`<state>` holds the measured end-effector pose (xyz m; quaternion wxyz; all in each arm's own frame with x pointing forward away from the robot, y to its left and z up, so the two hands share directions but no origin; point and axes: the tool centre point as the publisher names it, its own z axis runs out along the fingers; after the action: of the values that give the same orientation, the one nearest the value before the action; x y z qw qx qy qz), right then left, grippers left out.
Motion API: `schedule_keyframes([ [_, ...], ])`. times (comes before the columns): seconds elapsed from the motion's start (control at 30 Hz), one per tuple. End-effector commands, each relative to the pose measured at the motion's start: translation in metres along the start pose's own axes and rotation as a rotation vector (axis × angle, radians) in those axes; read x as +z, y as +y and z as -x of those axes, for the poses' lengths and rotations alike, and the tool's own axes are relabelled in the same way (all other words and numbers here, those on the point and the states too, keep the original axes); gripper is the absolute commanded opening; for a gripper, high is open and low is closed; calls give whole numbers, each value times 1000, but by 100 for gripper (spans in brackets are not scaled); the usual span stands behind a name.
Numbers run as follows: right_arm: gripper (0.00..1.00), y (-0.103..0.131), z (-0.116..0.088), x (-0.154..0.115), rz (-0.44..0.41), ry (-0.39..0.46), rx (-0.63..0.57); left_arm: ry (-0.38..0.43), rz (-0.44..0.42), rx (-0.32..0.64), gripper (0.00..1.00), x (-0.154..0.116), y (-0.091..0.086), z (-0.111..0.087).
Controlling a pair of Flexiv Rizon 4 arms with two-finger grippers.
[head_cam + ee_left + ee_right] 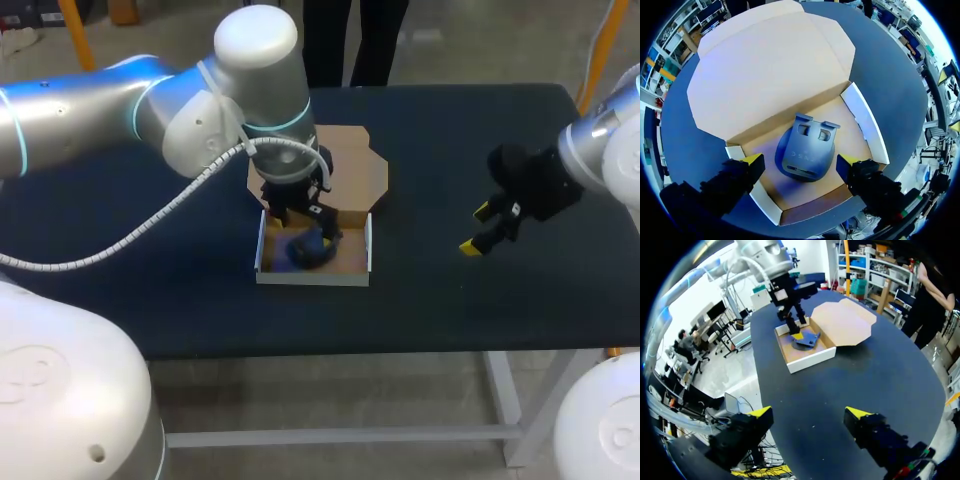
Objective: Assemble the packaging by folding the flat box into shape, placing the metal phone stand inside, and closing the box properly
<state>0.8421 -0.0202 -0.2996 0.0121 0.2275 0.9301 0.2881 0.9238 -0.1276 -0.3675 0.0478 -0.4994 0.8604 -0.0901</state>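
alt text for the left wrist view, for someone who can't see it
A dark blue phone stand lies inside an open cardboard box, straight ahead of the open left hand. The box's lid lies folded back on the dark table.

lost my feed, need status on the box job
Left gripper open over phone stand in box. Right gripper open, off aside. Lid open flat, unobstructed.

Left arm (150, 100): silver-grey rounded links, white joint caps, thin cyan ring (136, 112) at a joint. White corrugated hose (150, 225) runs loose outside it up to the wrist. Right arm (612, 150): same finish. Left claw (800, 160) and right claw (809, 413): black blocky fingers, bright yellow tips. White domed housings (60, 400) low on both sides in the head view
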Motion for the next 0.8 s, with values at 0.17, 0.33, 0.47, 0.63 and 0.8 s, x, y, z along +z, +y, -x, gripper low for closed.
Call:
schedule_keyframes([
  [0.17,100,-1,0,-2,4,6,-2,-70,34,-101,100,-14,-4,-8],
  [0.33,100,-1,0,-2,4,6,-2,-77,38,-115,100,-16,-4,-9],
  [0.47,100,-1,0,-2,4,6,-2,-77,38,-115,100,-16,-4,-9],
  [0.63,100,-1,0,-2,4,6,-2,-77,38,-115,100,-16,-4,-9],
  [0.8,100,-1,0,-2,4,6,-2,-77,38,-115,100,-16,-4,-9],
])
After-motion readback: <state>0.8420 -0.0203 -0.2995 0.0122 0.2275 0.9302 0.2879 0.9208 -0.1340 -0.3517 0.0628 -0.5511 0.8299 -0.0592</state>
